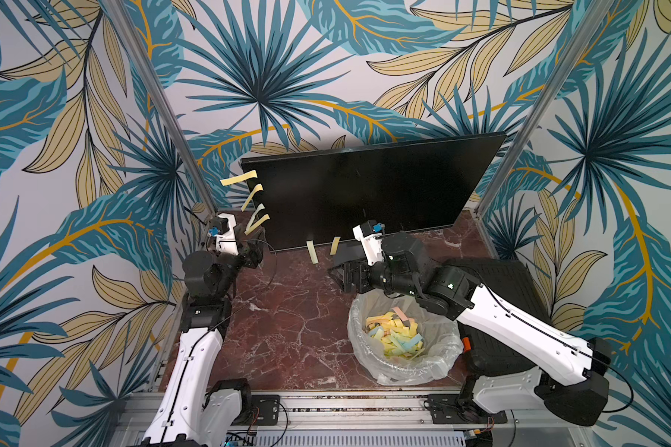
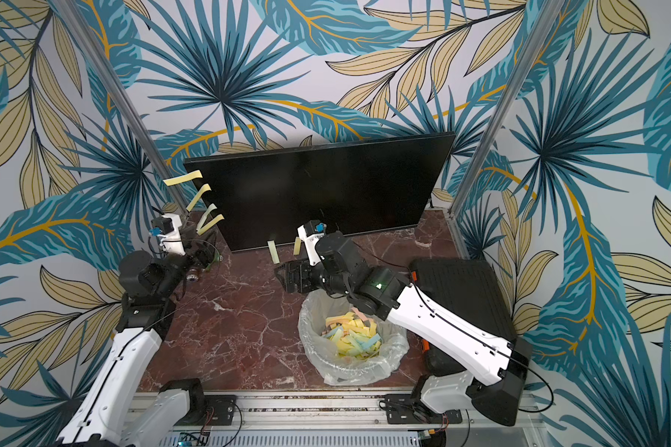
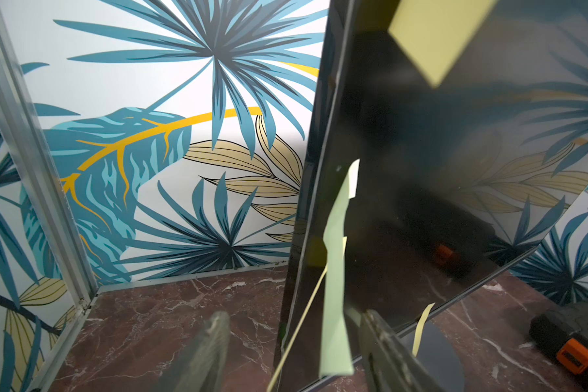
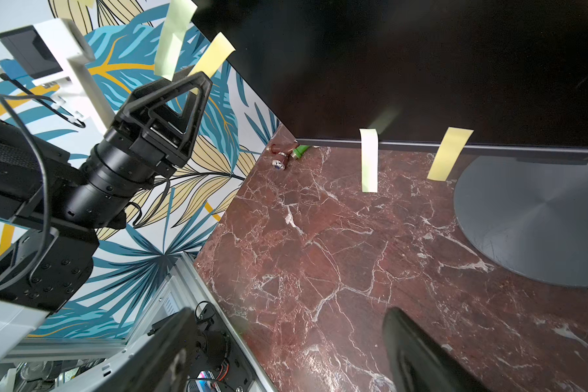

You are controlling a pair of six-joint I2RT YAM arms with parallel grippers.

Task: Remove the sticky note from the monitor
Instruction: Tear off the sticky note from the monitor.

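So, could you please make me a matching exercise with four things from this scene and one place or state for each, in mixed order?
Things:
1. monitor
2. bin
3. ribbed box
4. left end effector

States:
A. lined with clear plastic, holds coloured strips
B. black with orange details
C. open around a pale green strip
D. dark blank screen, paper notes stuck along its edges

Pairs: 1-D, 2-A, 3-B, 4-C
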